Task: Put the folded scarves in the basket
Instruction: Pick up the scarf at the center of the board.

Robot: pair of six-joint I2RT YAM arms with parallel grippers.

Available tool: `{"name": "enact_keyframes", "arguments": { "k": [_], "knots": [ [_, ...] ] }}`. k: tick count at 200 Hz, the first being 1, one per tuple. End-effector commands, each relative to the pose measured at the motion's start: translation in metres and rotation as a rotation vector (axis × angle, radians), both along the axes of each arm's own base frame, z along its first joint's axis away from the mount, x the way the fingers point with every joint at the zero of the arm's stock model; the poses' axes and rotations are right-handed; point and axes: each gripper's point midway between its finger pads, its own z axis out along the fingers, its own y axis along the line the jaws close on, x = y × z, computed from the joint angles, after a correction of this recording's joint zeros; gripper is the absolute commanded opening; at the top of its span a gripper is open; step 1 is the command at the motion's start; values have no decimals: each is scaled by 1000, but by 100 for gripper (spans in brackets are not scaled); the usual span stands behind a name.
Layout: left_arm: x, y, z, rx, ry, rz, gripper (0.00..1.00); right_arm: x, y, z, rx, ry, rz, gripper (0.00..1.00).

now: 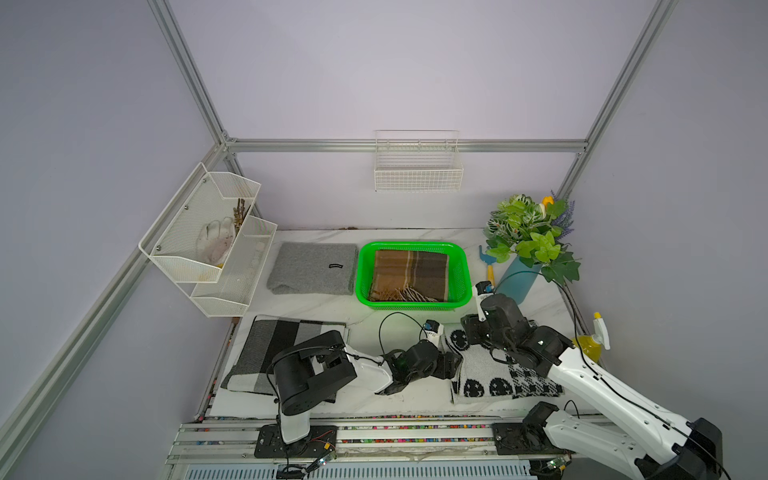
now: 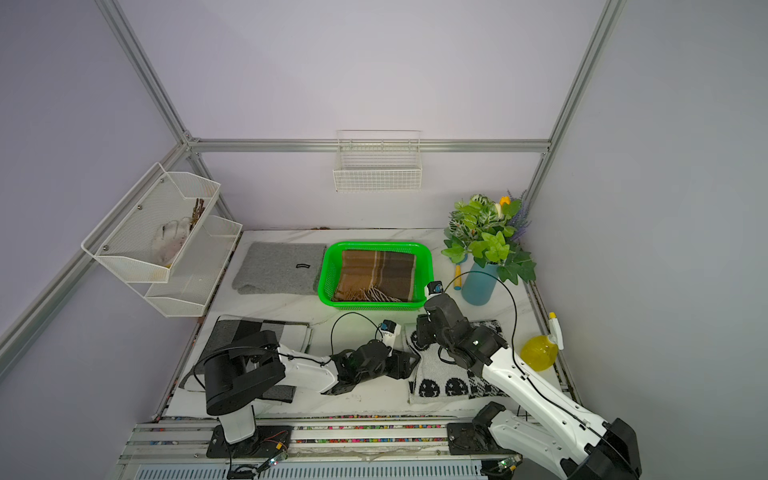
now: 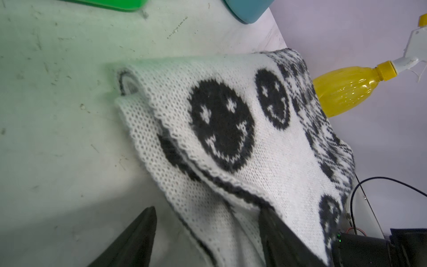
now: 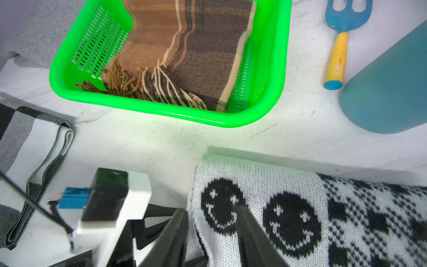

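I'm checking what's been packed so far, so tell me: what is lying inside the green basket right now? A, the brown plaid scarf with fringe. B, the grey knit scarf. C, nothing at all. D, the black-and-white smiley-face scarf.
A: in a top view the brown plaid scarf lies inside the green basket, fringe at its near wall, while the smiley-face scarf lies outside it.

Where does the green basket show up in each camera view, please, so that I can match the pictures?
A top view: basket mid-table toward the back, between grey cloth and blue vase.
A top view: basket in the same spot.
Left wrist: only a green sliver of basket at the frame edge, past the smiley scarf.
Right wrist: basket mostly visible, past the smiley scarf.
Shared landmark: the blue vase beside it, in all four.
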Motion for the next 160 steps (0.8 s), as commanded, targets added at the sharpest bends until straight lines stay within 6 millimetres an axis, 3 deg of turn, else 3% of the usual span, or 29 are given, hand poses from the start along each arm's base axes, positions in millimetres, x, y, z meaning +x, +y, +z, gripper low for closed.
{"name": "enact_keyframes", "arguments": {
  "k": [1, 32, 62, 79, 101, 115, 131, 160],
  "knots": [
    [-1, -9, 18, -120, -6, 23, 74, 0, 2, 8, 23, -42, 13, 40],
    [-2, 18, 47, -158, -69, 113, 72, -2, 3, 10, 38, -52, 22, 40],
    [0, 35, 53, -130, -112, 152, 72, -2, 3, 11, 39, -56, 25, 39],
    [1, 28, 63, -177, -127, 143, 72, -2, 3, 13, 43, -62, 26, 39],
    [0, -2, 76, -191, -125, 63, 73, -2, 4, 13, 45, -61, 31, 39],
    [4, -14, 69, -105, -119, 35, 73, -3, 4, 14, 45, -61, 34, 39],
    [12, -8, 55, -9, -120, 71, 73, -4, 4, 15, 47, -63, 38, 39],
    [16, 11, 52, 20, -138, 87, 73, -5, 3, 23, 66, -89, 39, 39]
  ]
}}
